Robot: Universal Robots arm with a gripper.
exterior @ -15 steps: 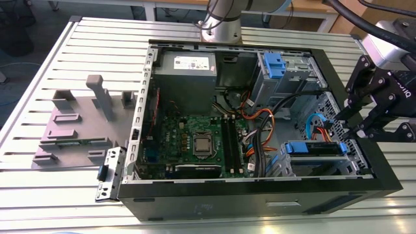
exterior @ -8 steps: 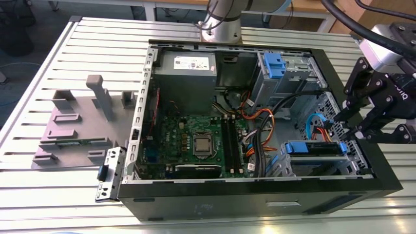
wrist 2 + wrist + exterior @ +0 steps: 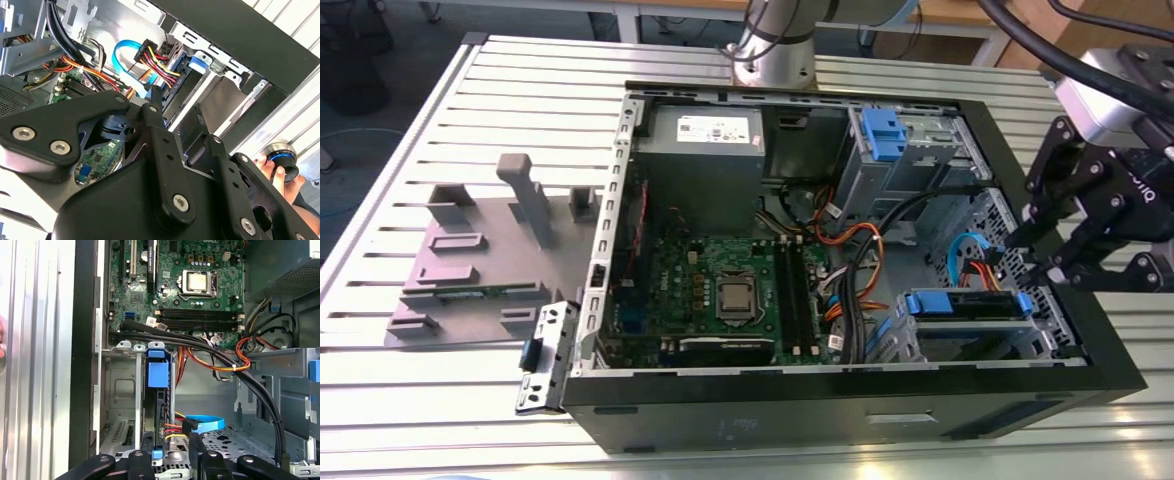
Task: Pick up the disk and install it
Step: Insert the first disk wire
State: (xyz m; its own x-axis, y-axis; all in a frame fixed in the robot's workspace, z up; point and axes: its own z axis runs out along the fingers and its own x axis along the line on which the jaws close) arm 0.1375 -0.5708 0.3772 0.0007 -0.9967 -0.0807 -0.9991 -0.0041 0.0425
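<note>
Gripper jaws look spread and empty, just beside the disk slotted in the drive cage at the case's exterior-view-right near corner; I'd stay square to rails, clear of cables.

I'm looking down on a ribbed aluminium tabletop under bright, even light. Past the tabletop's far edge there is dark grey floor, and a wood-topped desk on white legs.
</note>
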